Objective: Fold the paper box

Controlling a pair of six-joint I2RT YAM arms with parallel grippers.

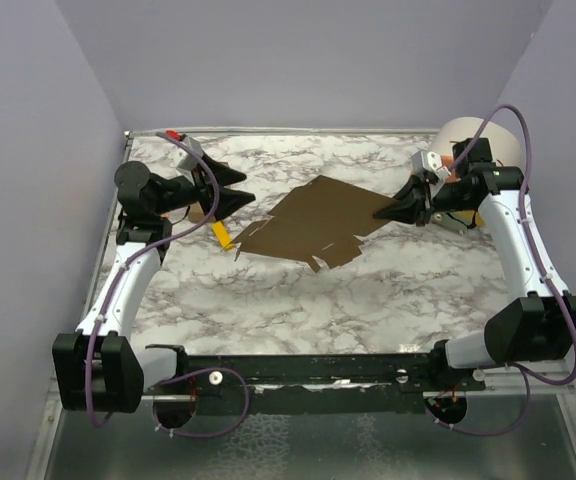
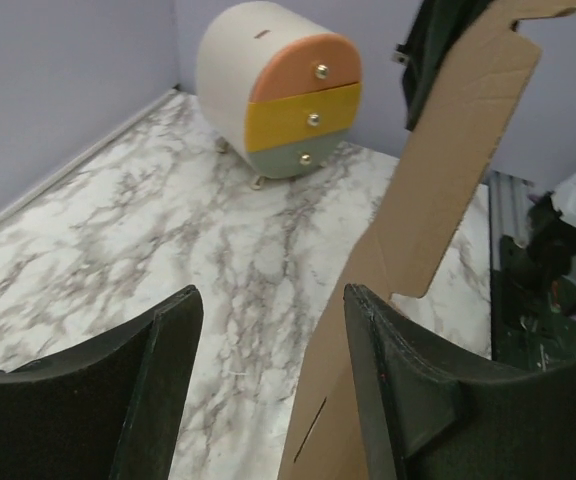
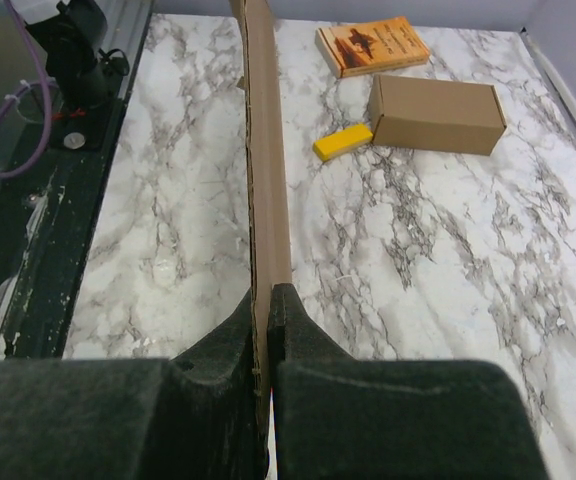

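while the paper box [image 1: 313, 228] is held up as a flat, unfolded sheet above the middle of the surface [image 1: 368, 300], its right-hand tip is pinched edgewise by the right end effector [image 1: 380, 212], whose fingers are clenched on the cardboard. the sheet's long axis is seen to run from that grip, on the far right side, to its free end, which points toward the near left corner. the left end effector [image 1: 246, 187] is released, fingers spread, on the far left side, with nothing between them; the sheet's left flank is found just beyond its fingertips, toward the near edge and the right. the left arm is judged the nearer to that free end, so a short reach toward the near right would be called for. how steeply the sheet is tilted cannot be told.
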